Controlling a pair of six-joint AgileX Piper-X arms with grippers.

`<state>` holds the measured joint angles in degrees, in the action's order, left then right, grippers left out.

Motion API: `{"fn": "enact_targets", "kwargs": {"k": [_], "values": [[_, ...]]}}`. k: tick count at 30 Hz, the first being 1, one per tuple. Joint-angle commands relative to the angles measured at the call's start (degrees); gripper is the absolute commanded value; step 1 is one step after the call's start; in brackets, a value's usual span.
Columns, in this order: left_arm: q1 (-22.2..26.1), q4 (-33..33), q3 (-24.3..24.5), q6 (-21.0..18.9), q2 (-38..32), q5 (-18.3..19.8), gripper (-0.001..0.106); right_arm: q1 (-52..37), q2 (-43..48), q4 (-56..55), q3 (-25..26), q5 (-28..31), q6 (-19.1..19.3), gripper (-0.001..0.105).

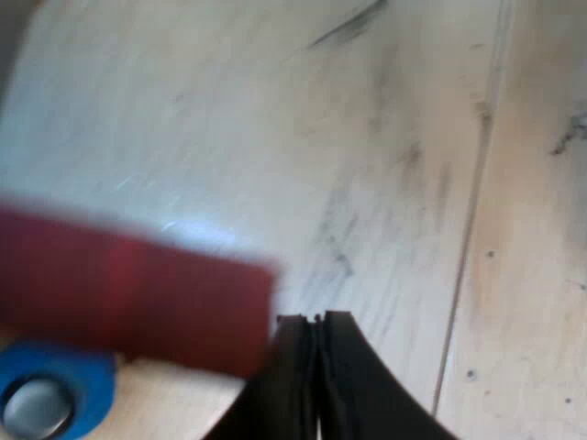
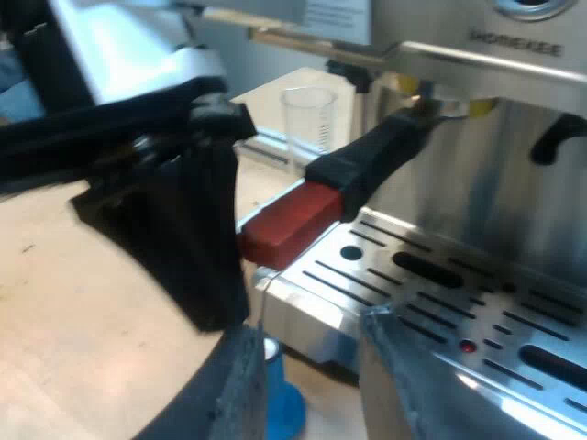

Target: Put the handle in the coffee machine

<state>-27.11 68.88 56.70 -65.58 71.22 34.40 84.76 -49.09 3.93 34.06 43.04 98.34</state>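
Observation:
The holder's dark handle [image 2: 376,156] slants out from under the brew head of the espresso machine [image 2: 514,55], and its red end [image 2: 289,220] hangs over the corner of the drip tray [image 2: 413,275]. My left gripper [image 1: 316,321] has its fingers pressed together with nothing between them, just beside the blurred red end [image 1: 138,293]. From the right wrist view the left arm's black gripper [image 2: 183,211] stands close against that red end. My right gripper [image 2: 312,385] is open, low in front of the drip tray, and holds nothing.
A blue tamper [image 1: 55,394] stands on the pale wooden table [image 1: 385,137] below the red end, also at the machine's foot [image 2: 280,403]. A clear measuring glass [image 2: 307,119] stands on the table beyond the handle.

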Motion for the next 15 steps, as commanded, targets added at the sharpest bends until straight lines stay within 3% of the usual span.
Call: {"fn": "enact_targets", "kwargs": {"k": [1,6,10,15], "values": [[3.29,2.29,0.42,1.72,-0.68,-1.56,0.0,0.09,0.51,0.05,0.01,-2.5,0.28,0.029],[9.63,6.43,-0.81,5.99,-5.15,-0.59,0.0,0.09,0.51,0.05,0.01,-3.47,0.28,0.029],[12.76,7.78,-1.71,7.02,-9.91,-0.59,0.0,0.09,0.51,0.05,0.01,-4.09,0.28,0.029],[15.56,8.67,-1.72,6.46,-17.3,1.11,0.0,0.09,0.51,0.05,0.01,-12.08,0.28,0.029]]}}
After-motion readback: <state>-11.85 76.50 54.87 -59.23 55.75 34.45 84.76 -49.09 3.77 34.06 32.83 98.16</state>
